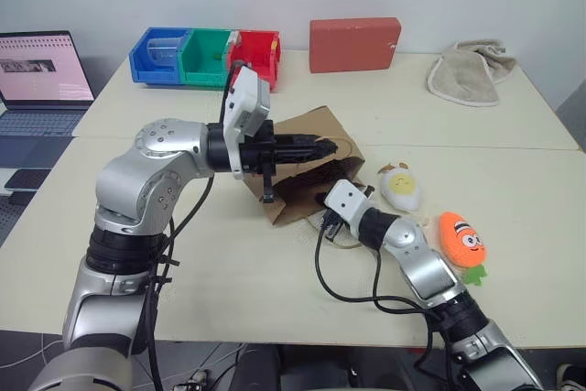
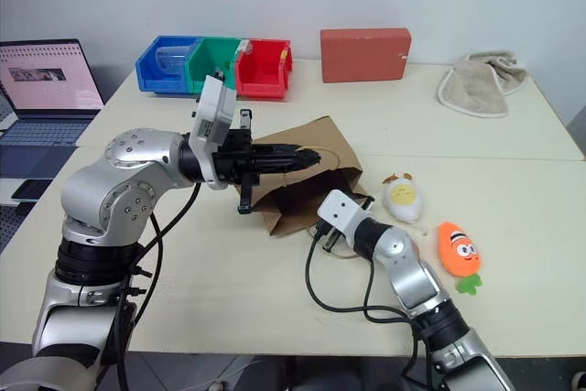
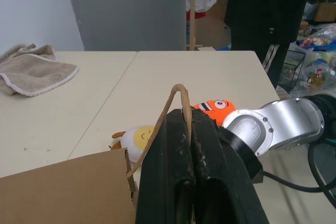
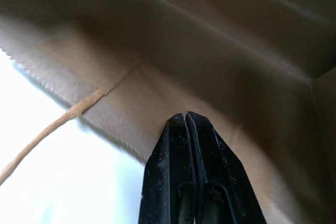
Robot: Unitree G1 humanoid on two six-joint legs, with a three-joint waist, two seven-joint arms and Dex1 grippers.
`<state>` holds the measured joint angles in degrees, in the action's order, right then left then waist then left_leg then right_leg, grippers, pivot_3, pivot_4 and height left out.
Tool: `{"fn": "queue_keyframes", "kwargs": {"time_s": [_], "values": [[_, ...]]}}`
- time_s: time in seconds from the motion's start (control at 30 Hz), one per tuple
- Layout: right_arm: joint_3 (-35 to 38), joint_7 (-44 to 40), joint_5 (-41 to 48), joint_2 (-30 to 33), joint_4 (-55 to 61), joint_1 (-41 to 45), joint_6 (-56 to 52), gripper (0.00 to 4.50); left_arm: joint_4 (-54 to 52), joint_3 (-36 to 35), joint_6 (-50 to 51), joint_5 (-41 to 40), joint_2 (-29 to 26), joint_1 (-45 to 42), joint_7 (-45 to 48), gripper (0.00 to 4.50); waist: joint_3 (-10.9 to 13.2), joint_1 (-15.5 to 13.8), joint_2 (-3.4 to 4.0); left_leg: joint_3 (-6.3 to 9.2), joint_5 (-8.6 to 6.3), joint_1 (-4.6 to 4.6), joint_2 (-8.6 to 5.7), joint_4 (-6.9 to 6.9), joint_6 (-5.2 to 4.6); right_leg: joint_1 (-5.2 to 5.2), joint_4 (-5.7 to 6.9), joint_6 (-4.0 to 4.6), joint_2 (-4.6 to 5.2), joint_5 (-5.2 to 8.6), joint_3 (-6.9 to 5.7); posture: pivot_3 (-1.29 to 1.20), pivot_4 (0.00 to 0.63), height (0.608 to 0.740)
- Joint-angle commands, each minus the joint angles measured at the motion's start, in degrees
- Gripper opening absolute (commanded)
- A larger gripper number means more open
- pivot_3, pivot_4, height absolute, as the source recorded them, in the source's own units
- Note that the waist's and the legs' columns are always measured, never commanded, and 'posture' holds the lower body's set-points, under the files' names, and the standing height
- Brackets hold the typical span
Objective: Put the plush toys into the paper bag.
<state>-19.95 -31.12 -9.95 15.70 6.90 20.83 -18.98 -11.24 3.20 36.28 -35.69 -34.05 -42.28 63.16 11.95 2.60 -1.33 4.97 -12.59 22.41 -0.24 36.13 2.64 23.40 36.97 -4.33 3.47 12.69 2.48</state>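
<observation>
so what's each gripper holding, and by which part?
Left gripper: shut on the paper bag's cord handle. Right gripper: shut inside the bag's mouth, holding nothing.

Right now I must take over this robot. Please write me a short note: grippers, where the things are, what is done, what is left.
Left gripper: shut on the handle of the paper bag, pinching the cord and holding the bag's top edge up.
Right gripper: shut, empty, its tip inside the bag's mouth.
Egg toy and carrot toy: both lie on the table, to the right of the bag.
Done: bag held open.
Left: put both toys into the bag.
</observation>
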Motion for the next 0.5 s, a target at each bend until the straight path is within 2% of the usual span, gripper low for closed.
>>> {"fn": "queue_keyframes", "kwargs": {"time_s": [0.03, 0.13, 0.3, 0.4, 0.5], "values": [[1.82, -2.72, 2.21, 1.7, 7.58, -0.07, -2.52, 0.02, -2.39, 0.7, -0.3, -0.24, -0.4, 0.55, 0.86, 0.0, 0.0, 0.0, 0.0, 0.0, 0.0, 0.0, 0.0, 0.0, 0.0, 0.0, 0.0, 0.0, 0.0, 0.0, 0.0, 0.0, 0.15, 0.74], [4.11, -5.29, 5.3, 3.98, 14.0, -0.44, -5.52, 0.02, -3.13, 1.67, -0.13, -0.28, -0.65, 1.49, 1.53, 0.0, 0.0, -0.01, 0.0, 0.0, 0.0, 0.0, 0.0, -0.01, 0.0, 0.0, -0.01, 0.0, 0.0, 0.0, 0.0, 0.0, 0.15, 0.74], [12.66, -14.62, 12.66, 16.2, 23.05, -3.89, -6.53, 0.02, -2.63, 2.58, -1.35, 0.95, -0.76, 2.27, 2.05, 0.0, 0.0, -0.7, 0.0, 0.04, 0.0, 0.14, -0.01, 0.02, 0.0, 0.05, -0.06, 0.0, 0.0, 0.01, -0.04, 0.0, 0.15, 0.74], [18.21, -18.78, 14.77, 24.4, 22.17, -6.34, -4.8, 0.56, -1.7, 2.19, -1.44, 0.68, -0.3, 1.56, 1.79, 0.0, 0.0, -0.85, -0.01, 0.03, 0.0, 0.14, -0.02, 0.05, -0.01, 0.02, -0.08, 0.0, 0.0, 0.01, -0.02, 0.0, 0.15, 0.74], [19.11, -18.17, 11.93, 28.98, 18.63, -7.99, -1.05, 1.59, -1.48, 2.14, -1.49, 0.6, -0.21, 1.34, 1.8, 0.0, 0.01, -0.79, -0.02, 0.02, 0.0, 0.13, -0.02, 0.05, -0.01, 0.02, -0.07, 0.01, 0.0, 0.01, 0.0, 0.0, 0.15, 0.74]]}}
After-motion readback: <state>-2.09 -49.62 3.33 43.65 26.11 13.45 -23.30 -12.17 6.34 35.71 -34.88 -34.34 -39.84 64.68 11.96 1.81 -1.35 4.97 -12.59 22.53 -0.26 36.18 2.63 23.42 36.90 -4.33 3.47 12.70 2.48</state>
